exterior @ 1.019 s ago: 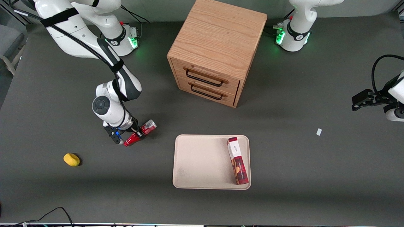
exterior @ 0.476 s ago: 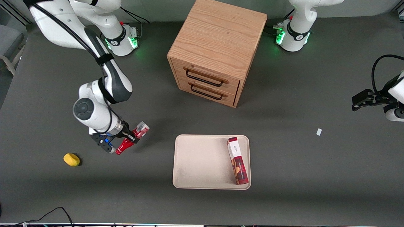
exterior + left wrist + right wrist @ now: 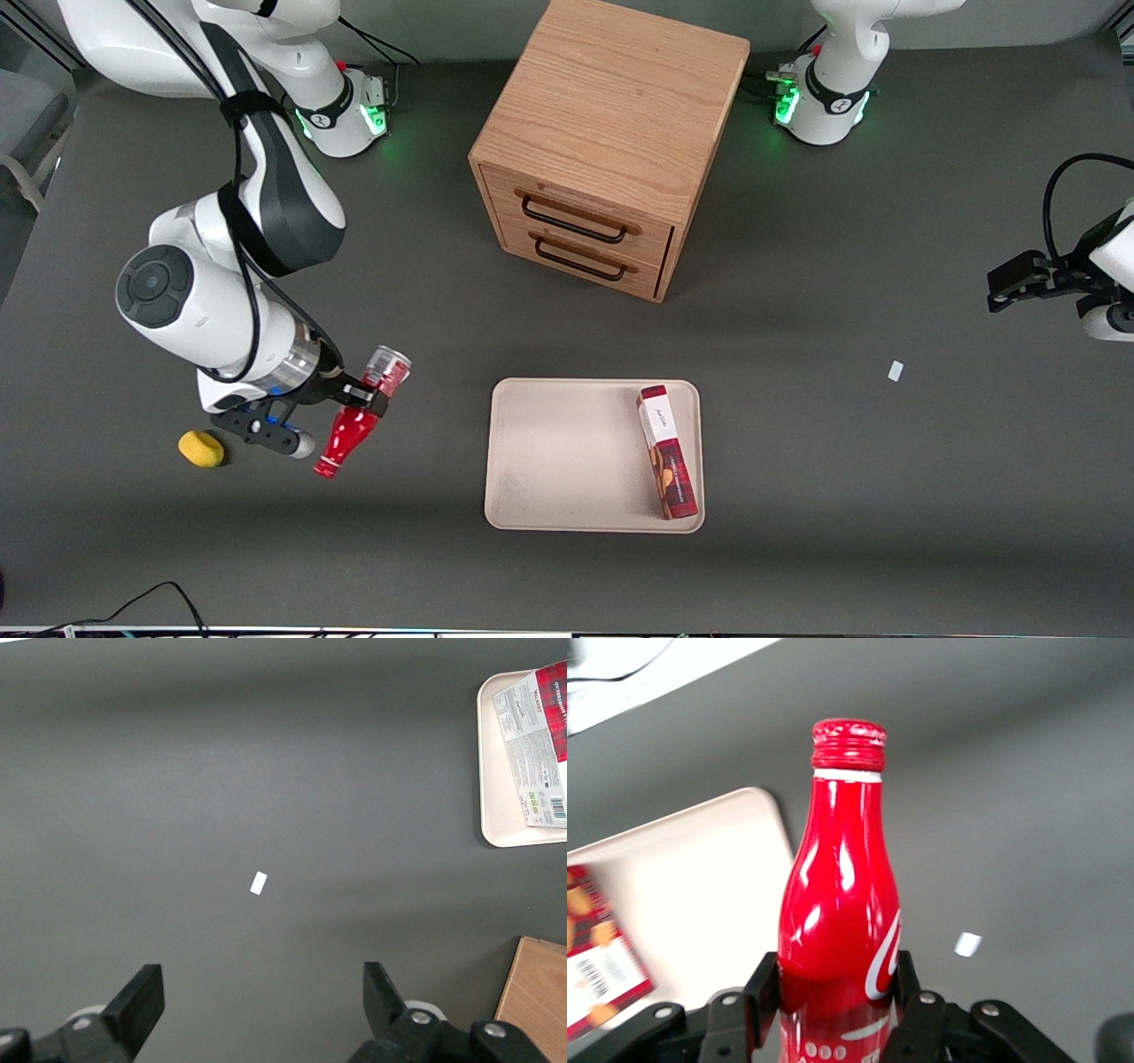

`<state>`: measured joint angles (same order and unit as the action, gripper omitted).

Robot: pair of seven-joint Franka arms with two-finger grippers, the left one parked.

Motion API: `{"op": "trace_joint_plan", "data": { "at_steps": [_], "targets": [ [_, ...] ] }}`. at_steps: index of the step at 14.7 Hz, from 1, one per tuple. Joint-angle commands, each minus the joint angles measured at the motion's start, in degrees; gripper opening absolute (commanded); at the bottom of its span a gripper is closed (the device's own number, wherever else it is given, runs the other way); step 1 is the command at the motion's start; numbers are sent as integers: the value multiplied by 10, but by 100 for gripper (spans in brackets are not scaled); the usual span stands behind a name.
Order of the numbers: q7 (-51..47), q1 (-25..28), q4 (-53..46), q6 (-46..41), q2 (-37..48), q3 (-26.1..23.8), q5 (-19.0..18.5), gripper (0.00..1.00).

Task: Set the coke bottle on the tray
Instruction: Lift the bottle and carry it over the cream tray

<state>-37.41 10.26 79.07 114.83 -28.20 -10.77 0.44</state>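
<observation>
We've got the small red contoured coke bottle [image 3: 354, 419] pinched sideways in our gripper [image 3: 359, 395] fingers, seemingly off the worktop; it could roll off the flat beige tray [image 3: 567, 456].

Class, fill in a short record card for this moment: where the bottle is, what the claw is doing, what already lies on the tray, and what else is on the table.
coke bottle: lifted off the table, tilted
claw: shut on the bottle's body, toward the working arm's end
tray: holds a biscuit box along one edge
task state: bottle not yet on tray
other items: drawer cabinet, yellow object, small white scrap
</observation>
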Motion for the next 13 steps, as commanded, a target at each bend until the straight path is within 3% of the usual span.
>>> {"op": "trace_joint_plan", "data": {
  "at_steps": [1,4,13],
  "targets": [
    [75,40,-121,-9,-91,-10,-24,0],
    [169,61,-178,33,-161,-11,-26,0],
    [143,93,-173,149,-265,-10,-22,0]
  ]
}}
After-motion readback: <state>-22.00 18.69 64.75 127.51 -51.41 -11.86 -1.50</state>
